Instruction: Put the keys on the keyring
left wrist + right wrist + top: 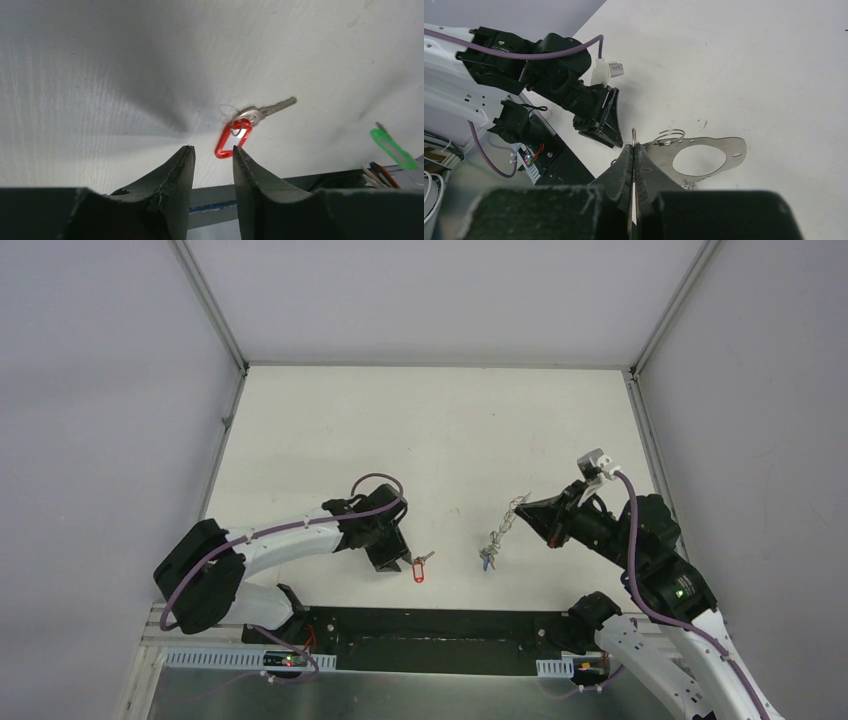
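A silvery key on a red plastic tag lies on the white table, just beyond my left gripper's tips. That gripper is open with nothing between its fingers. From above, the red-tagged key sits right of the left gripper. My right gripper is shut on the thin keyring, seen edge-on above its tips. In the top view the keyring hangs from the right gripper, and a bunch with a blue-headed key dangles below it.
A flat silvery plate with a round hole and a wire coil sit just right of the right fingertips. A green tag shows at the right of the left wrist view. The black base rail runs along the near edge.
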Controlling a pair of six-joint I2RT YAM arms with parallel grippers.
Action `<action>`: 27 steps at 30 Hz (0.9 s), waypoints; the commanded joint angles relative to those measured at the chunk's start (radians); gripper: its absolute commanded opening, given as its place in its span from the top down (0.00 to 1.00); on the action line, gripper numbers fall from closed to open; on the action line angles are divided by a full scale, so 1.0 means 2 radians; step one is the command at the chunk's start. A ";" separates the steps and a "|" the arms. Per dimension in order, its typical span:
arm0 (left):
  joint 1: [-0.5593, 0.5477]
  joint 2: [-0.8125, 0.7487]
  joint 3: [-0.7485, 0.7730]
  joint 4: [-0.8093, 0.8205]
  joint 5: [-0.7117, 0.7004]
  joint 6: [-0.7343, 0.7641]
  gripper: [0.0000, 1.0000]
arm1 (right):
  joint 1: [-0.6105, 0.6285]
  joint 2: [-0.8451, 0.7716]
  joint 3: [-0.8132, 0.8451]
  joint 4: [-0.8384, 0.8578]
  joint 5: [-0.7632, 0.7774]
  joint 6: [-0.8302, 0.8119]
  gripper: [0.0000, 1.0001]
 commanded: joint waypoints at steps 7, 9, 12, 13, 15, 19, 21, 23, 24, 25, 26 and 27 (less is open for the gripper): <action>0.008 0.068 0.017 0.005 0.037 -0.020 0.69 | -0.001 -0.003 0.013 0.021 -0.003 0.011 1.00; 0.009 0.069 0.021 0.007 0.034 -0.015 0.69 | -0.001 -0.003 0.014 0.021 -0.003 0.011 1.00; 0.008 0.061 0.024 0.009 0.031 -0.006 0.69 | -0.001 -0.003 0.014 0.021 -0.004 0.011 1.00; 0.008 0.057 0.024 0.011 0.032 0.000 0.70 | -0.002 -0.003 0.014 0.021 -0.004 0.011 1.00; 0.009 0.048 0.022 0.013 0.032 0.008 0.71 | -0.001 -0.002 0.014 0.021 -0.005 0.011 1.00; 0.008 0.024 0.015 0.023 0.025 0.018 0.70 | -0.001 -0.001 0.013 0.022 -0.004 0.012 1.00; 0.008 0.011 0.011 0.032 0.019 0.018 0.70 | -0.002 -0.001 0.012 0.023 -0.005 0.014 1.00; 0.008 0.000 0.007 0.040 0.011 0.013 0.69 | -0.001 0.000 0.011 0.025 -0.007 0.016 1.00; 0.008 -0.003 0.004 0.043 0.007 0.010 0.68 | -0.001 0.000 0.011 0.025 -0.008 0.016 1.00; 0.009 -0.006 0.003 0.045 0.001 0.007 0.68 | -0.001 0.001 0.012 0.026 -0.009 0.016 1.00; 0.008 -0.006 0.001 0.046 -0.003 0.004 0.68 | -0.001 0.002 0.012 0.026 -0.010 0.016 1.00; 0.009 -0.005 0.000 0.046 -0.004 0.002 0.67 | -0.002 0.002 0.011 0.025 -0.010 0.017 1.00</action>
